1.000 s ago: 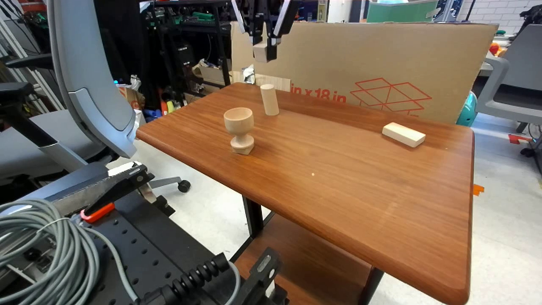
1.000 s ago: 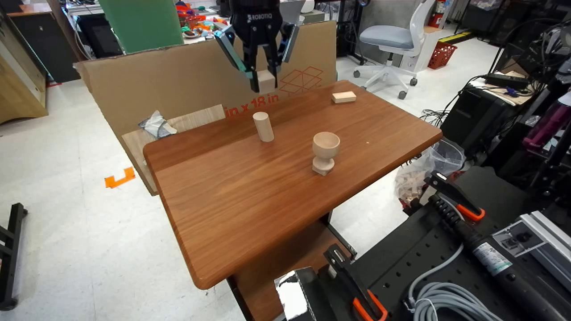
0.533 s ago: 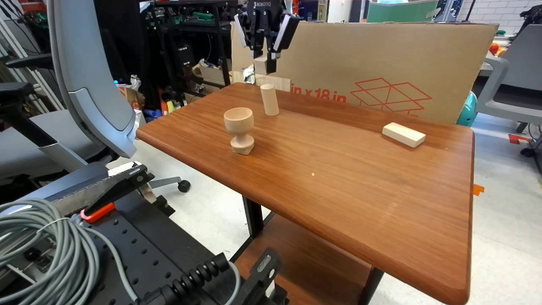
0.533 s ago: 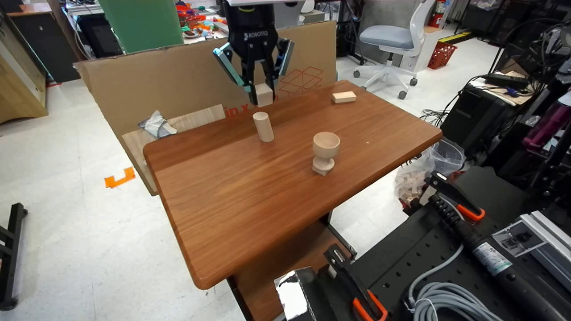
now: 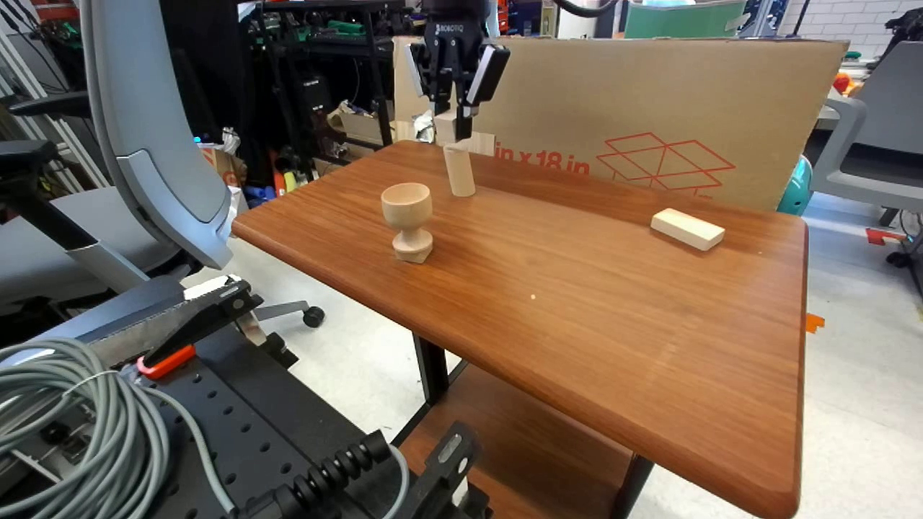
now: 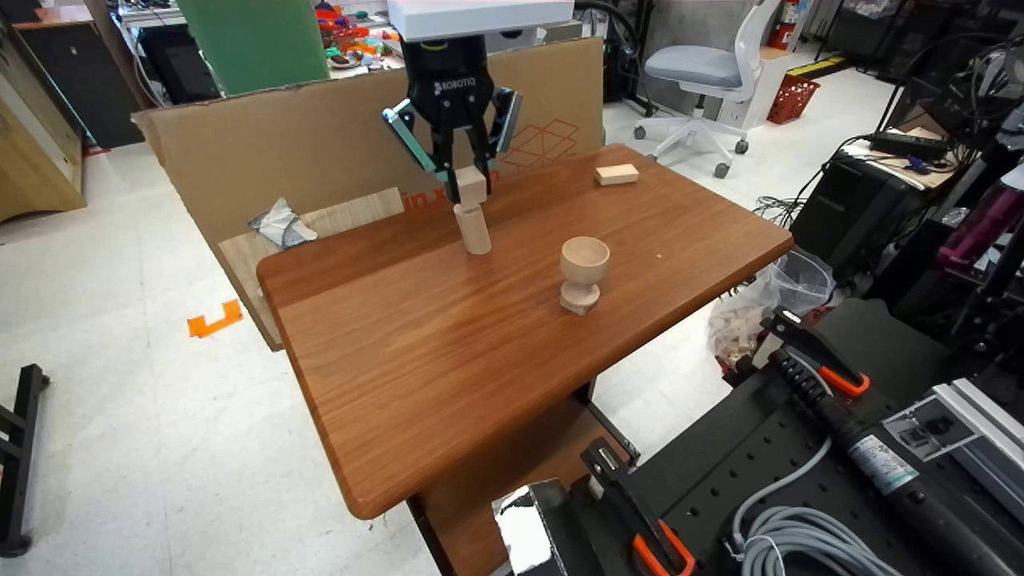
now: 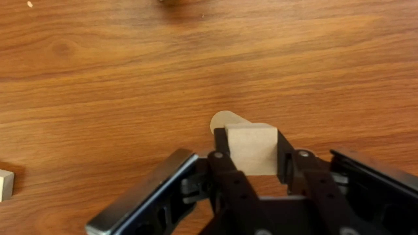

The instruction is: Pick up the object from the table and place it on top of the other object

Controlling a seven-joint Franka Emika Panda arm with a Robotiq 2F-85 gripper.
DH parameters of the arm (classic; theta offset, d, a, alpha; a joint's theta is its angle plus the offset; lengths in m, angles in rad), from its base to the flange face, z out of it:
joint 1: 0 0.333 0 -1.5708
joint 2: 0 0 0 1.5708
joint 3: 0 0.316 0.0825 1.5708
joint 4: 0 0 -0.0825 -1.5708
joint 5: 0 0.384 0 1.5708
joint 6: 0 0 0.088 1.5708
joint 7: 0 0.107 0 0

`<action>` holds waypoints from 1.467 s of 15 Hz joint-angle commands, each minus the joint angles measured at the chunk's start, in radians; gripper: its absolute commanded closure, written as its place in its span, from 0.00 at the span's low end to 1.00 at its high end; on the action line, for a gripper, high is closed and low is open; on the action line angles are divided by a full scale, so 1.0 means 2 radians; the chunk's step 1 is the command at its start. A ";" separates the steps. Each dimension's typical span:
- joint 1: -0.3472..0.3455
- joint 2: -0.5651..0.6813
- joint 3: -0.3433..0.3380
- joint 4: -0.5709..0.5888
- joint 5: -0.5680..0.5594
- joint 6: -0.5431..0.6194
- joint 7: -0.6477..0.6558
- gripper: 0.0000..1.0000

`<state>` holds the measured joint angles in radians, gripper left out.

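- The bench (image 6: 416, 352) is a brown wood top; call its long edge beside the cardboard the back, and take left and right facing that way.
- The cardboard panel (image 6: 320, 136) stands along that back edge.
- The gripper (image 7: 252, 143) points down over the bench between its middle and the back edge, left of midway. Its two fingers (image 7: 221, 140) are pressed against opposite sides of the cube.
- The goblet (image 6: 584, 270) stands toward the front edge, well apart from the gripper, and should not hinder it.
- The cylinder (image 6: 475, 232) stands on end below the cube, nearer the back edge than the front. I take it for the other object. Its long axis is probably tilted, the slant in both exterior views being more than the lens.
- The block (image 5: 687, 229) lies flat near the back right corner.
- The cube (image 6: 472, 186) is clamped between the fingers, over the cylinder's upper end; any travel left should be straight down, then release. Whether the two already touch I cannot tell. In the wrist view part of the cylinder shows past the cube, so centring is unproven; letting go off-centre could topple both.
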<state>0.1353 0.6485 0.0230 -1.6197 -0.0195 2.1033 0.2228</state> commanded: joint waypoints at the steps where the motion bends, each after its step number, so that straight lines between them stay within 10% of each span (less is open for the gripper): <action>1: 0.012 0.017 -0.010 0.027 -0.012 -0.018 0.020 0.91; 3: 0.014 0.020 -0.011 0.030 -0.013 -0.020 0.024 0.91; 4: 0.013 0.021 -0.011 0.030 -0.011 -0.020 0.026 0.41; 10: 0.011 -0.030 -0.004 -0.036 -0.012 0.002 0.004 0.03; 18: -0.012 -0.230 -0.012 -0.217 -0.017 0.003 -0.002 0.00; 22: -0.018 -0.220 -0.006 -0.201 -0.011 0.000 -0.004 0.00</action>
<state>0.1119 0.2083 -0.0017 -2.0240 -0.0386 2.1061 0.2137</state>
